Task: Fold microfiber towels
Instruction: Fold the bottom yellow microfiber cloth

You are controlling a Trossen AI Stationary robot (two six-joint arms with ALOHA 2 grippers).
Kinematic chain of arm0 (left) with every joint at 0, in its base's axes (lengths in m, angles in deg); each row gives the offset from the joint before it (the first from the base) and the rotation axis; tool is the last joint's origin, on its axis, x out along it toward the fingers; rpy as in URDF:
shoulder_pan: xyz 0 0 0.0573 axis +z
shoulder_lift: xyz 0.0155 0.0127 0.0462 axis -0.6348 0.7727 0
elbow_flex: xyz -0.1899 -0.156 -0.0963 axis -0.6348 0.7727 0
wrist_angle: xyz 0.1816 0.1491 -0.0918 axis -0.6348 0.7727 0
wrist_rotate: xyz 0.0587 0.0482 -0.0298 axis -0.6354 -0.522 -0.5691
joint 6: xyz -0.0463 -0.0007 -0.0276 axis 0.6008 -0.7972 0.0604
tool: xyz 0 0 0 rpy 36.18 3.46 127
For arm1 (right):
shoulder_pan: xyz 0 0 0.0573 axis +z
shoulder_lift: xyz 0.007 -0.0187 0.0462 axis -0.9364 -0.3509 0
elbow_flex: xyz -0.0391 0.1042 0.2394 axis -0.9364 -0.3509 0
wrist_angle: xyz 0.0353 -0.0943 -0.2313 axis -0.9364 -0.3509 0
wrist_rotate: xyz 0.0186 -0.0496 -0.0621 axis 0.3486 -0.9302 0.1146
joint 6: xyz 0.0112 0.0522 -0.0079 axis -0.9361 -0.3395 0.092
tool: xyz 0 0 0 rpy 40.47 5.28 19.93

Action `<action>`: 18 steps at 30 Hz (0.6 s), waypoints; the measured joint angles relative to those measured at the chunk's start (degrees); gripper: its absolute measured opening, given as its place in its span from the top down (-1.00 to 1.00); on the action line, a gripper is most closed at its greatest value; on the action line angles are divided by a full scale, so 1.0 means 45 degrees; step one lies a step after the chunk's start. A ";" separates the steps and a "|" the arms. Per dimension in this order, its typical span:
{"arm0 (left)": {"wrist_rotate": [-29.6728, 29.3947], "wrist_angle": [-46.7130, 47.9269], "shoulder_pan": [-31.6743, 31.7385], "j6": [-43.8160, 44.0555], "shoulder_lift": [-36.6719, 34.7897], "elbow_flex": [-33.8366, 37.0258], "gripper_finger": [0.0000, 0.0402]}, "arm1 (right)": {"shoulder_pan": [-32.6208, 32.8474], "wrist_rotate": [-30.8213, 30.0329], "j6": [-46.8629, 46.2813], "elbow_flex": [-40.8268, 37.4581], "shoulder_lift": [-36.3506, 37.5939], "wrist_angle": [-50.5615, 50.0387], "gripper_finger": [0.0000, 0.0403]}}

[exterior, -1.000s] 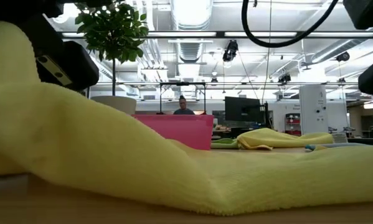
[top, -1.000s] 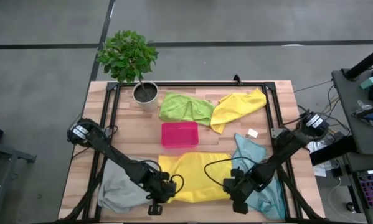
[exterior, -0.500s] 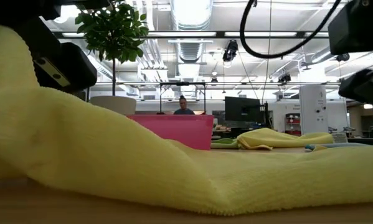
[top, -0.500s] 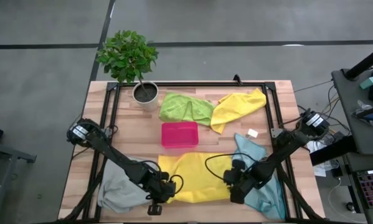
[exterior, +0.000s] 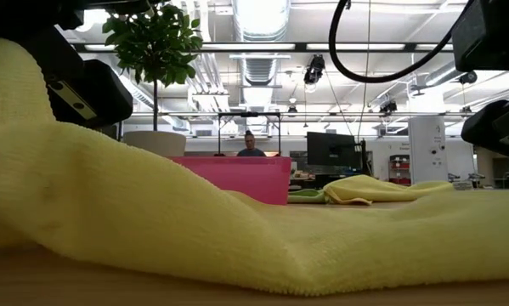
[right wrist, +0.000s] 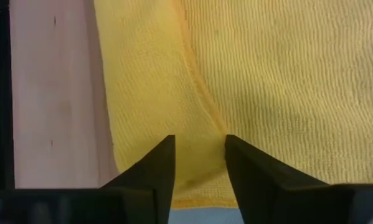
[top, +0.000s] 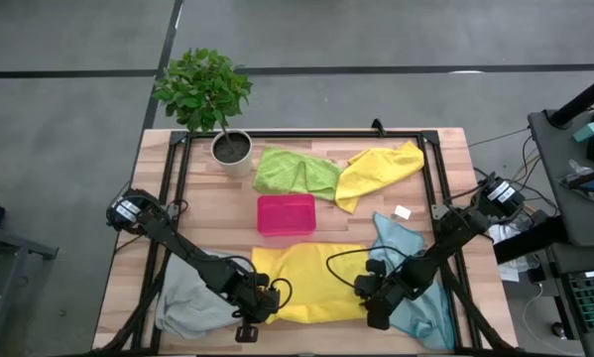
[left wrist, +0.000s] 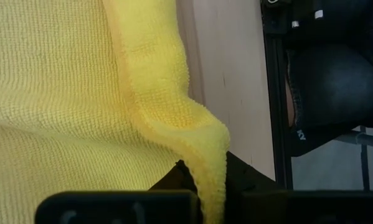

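Observation:
A yellow microfiber towel (top: 306, 283) lies spread near the table's front edge. My left gripper (top: 264, 303) is shut on its near left corner, which stands raised (exterior: 16, 85). My right gripper (top: 373, 301) is open over the towel's near right corner, its fingers (right wrist: 155, 171) standing either side of a low ridge in the cloth (right wrist: 205, 118). A grey towel (top: 190, 302) lies near left and a teal one (top: 415, 297) near right, under the right arm. A lime green towel (top: 295, 171) and another yellow towel (top: 381, 169) lie at the far side. My left gripper pinches the yellow towel's near left corner (left wrist: 212, 167) between its two fingers, along the hemmed edge. The fingers slant down from the near left. The corner is lifted while the rest of the towel lies on the table, sloping down slack. My right gripper's fingers stand at the cloth; I cannot tell whether they touch it.
A pink tray (top: 286, 214) sits in the table's middle, just beyond the yellow towel. A potted plant (top: 231, 147) stands at the far left. A small white scrap (top: 403, 211) lies at the right. A black frame (top: 306, 135) runs around the table top.
My right gripper has moved toward the far edge, sinking a little. The left gripper has kept the raised corner still.

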 joint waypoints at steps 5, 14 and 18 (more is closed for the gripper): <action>-0.0144 0.0005 0.0000 0.0000 0.0000 0.0015 1.00 | 0.0001 0.0011 0.0043 0.0000 0.0000 0.0005 0.55; -0.0233 0.0000 0.0000 -0.0005 0.0000 0.0015 1.00 | 0.0029 0.0021 0.0444 0.0000 0.0182 0.0015 0.88; -0.0233 0.0005 0.0000 0.0000 0.0000 0.0015 1.00 | 0.0144 0.0019 0.0825 0.0080 0.0332 0.0027 0.95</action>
